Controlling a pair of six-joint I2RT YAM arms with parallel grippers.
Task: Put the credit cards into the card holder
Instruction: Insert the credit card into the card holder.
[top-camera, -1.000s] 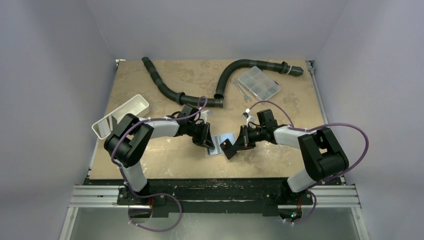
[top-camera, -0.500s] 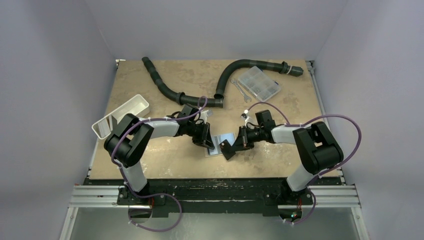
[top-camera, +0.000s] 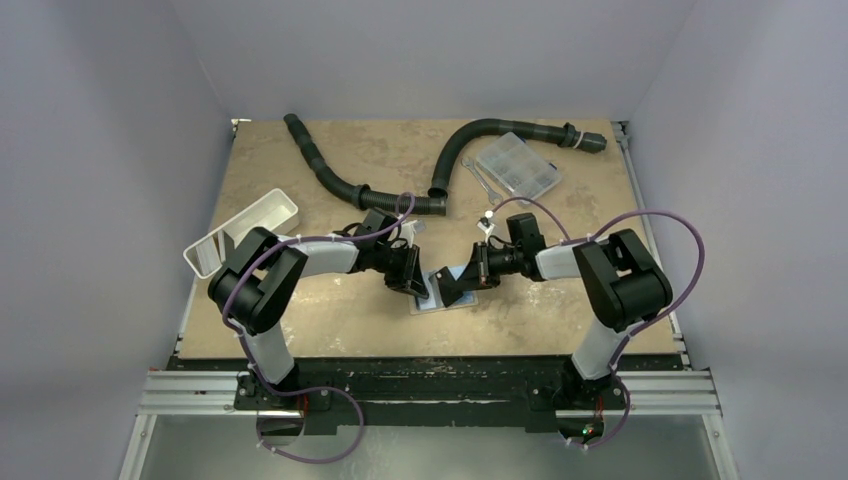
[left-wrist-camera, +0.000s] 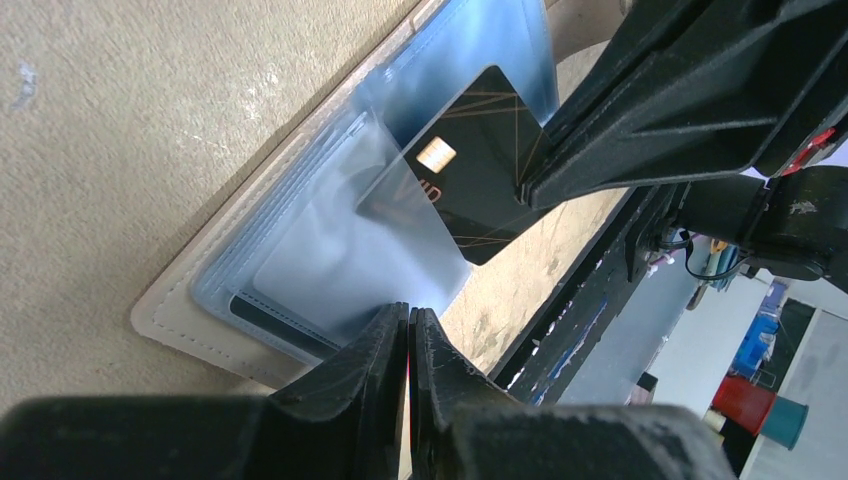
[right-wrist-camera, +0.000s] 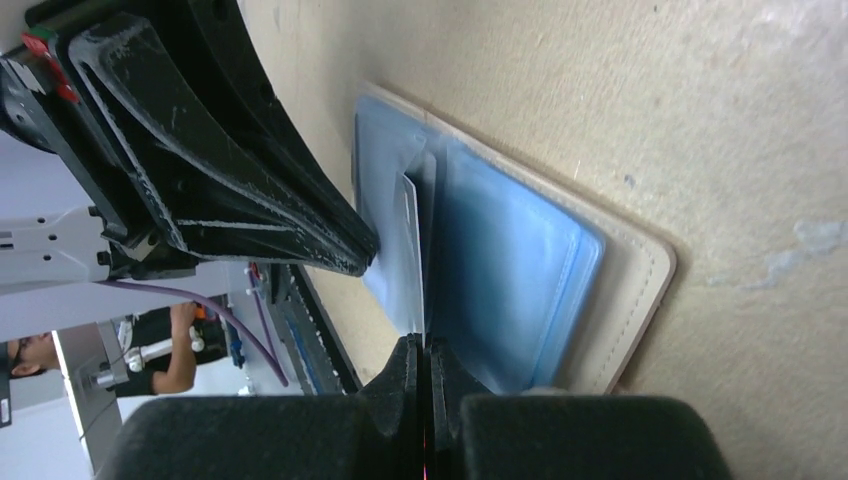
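The card holder lies open on the table, near the front edge between the two arms, its pale blue inside facing up. The left hand is pinched narrow on the rim of a clear sleeve, seemingly lifting it. The right hand is clamped on a dark credit card whose chip corner overlaps that sleeve. To do this well, the right hand should hold the card flat and square to the pocket mouth and slide it under the lifted film, with the left steadying sleeve and holder until it seats.
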